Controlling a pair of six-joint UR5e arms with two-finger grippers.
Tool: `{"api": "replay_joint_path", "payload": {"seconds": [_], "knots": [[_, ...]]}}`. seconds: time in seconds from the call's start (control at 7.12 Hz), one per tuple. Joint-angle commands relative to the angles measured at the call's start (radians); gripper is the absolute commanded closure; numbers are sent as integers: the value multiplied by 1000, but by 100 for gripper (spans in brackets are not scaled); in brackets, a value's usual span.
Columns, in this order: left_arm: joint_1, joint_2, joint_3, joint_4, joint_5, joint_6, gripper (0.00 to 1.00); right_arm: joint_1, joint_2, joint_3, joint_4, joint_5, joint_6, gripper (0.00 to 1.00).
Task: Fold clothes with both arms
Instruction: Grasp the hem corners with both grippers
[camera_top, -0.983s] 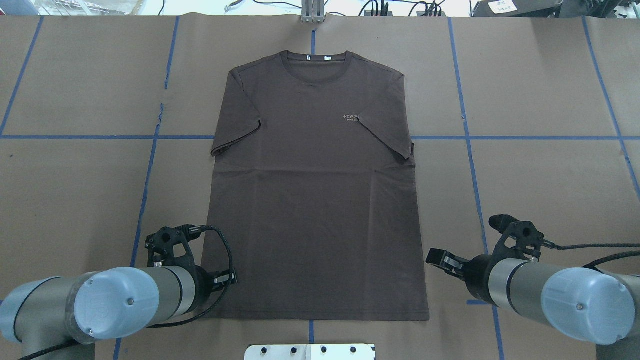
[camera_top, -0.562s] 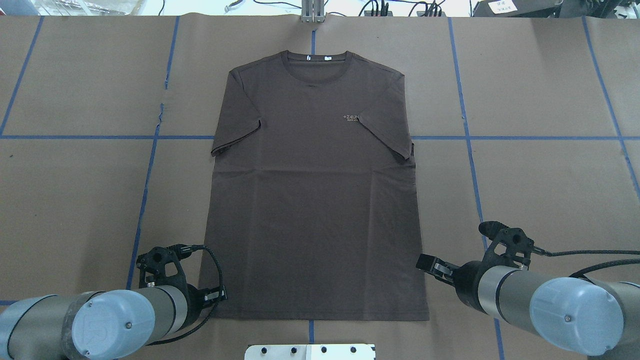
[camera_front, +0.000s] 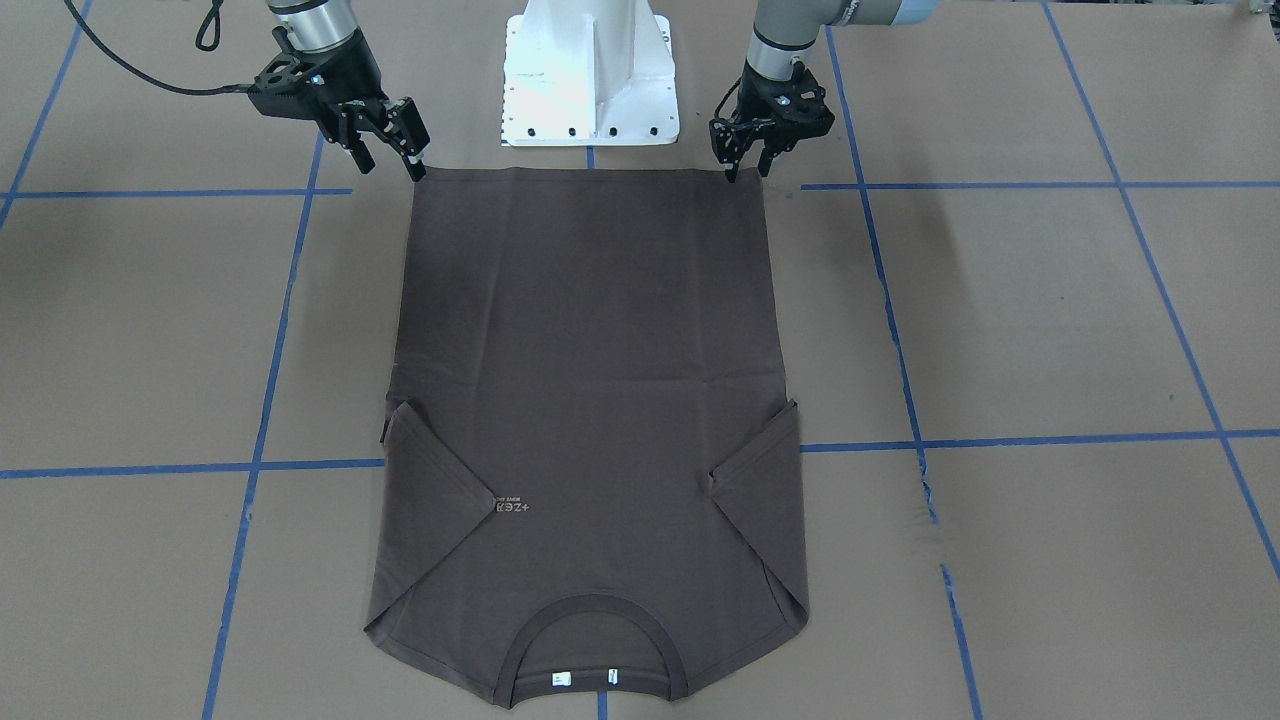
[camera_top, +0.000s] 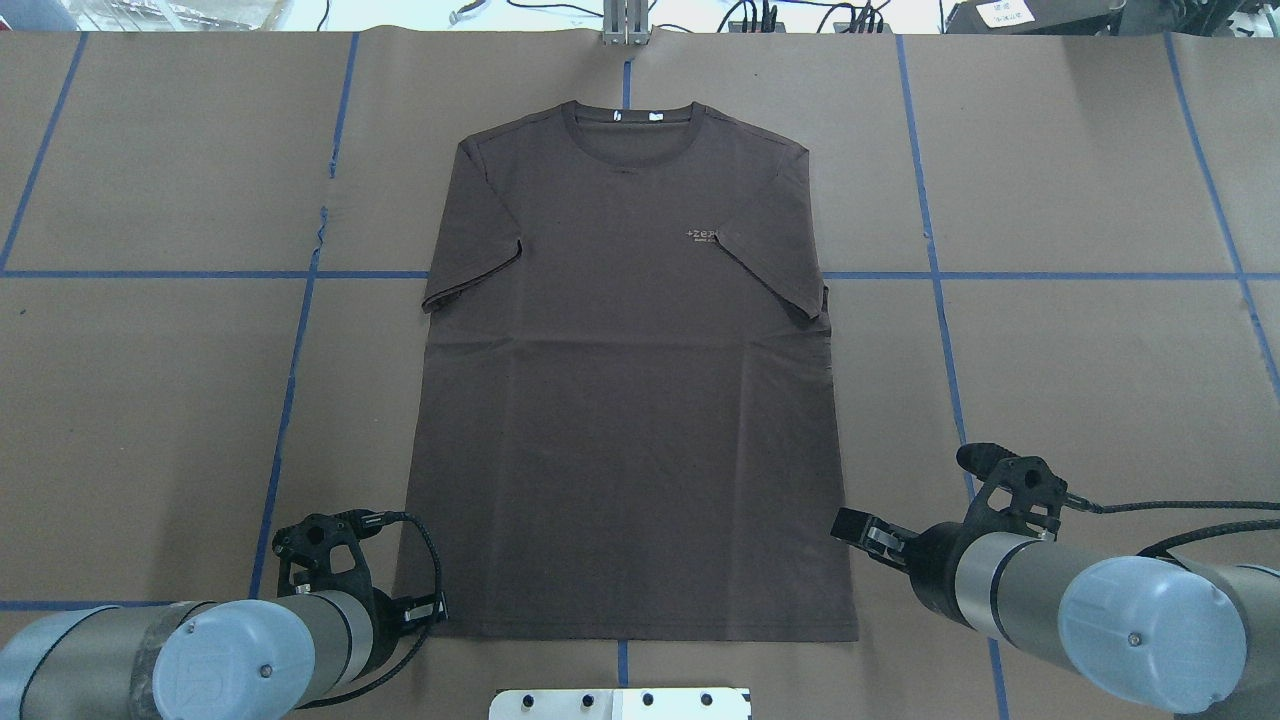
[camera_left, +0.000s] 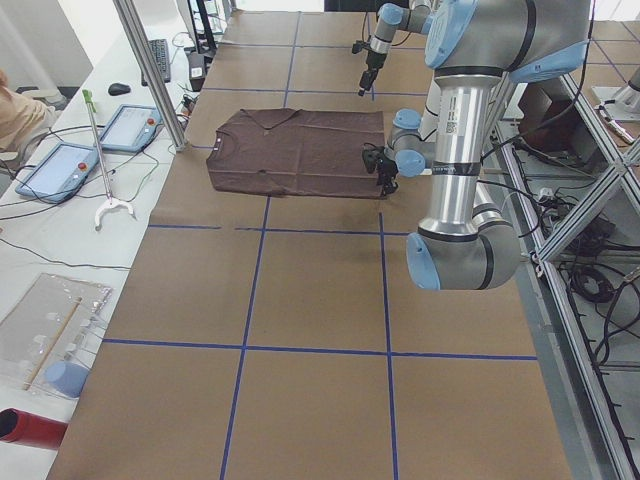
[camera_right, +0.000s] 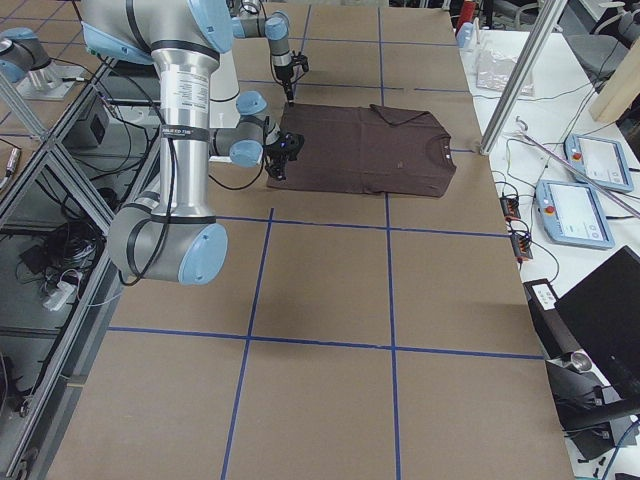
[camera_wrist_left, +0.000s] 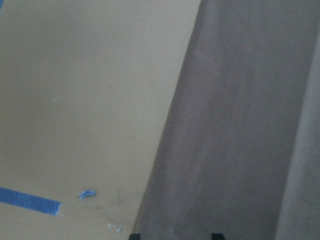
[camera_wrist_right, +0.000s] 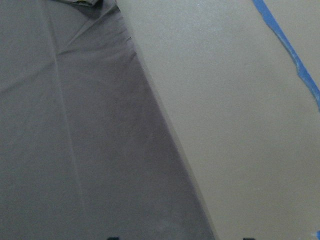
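The dark brown T-shirt (camera_top: 630, 400) lies flat on the table, sleeves folded in, collar (camera_top: 627, 115) and white tags at the far side, hem toward me. My left gripper (camera_top: 425, 607) is open, low at the hem's near left corner; in the front view (camera_front: 745, 168) its fingers stand at that corner. My right gripper (camera_top: 860, 530) is open beside the shirt's right edge near the hem, also seen in the front view (camera_front: 390, 160). The left wrist view shows the shirt's edge (camera_wrist_left: 240, 125) between the fingertips. The right wrist view shows the same for the shirt's right edge (camera_wrist_right: 75, 150).
Brown paper with blue tape lines (camera_top: 290, 380) covers the table. The white pedestal base (camera_front: 590, 70) stands just behind the hem. Tablets (camera_left: 60, 170) and a metal pole (camera_left: 150, 70) are on the far side, off the paper.
The left arm drew back toward the hem. The left gripper came down to the hem's left corner; the right gripper shifted inward to the shirt's right edge, then held still.
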Motion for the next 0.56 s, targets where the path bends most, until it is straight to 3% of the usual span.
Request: {"api": "replay_joint_path", "payload": {"seconds": [0.0, 0.42], "knots": [[10, 0, 12, 0, 0, 0, 45, 0, 0, 0, 0, -4, -2, 13], [16, 0, 17, 0, 0, 1, 47, 0, 0, 0, 0, -5, 0, 13]]}}
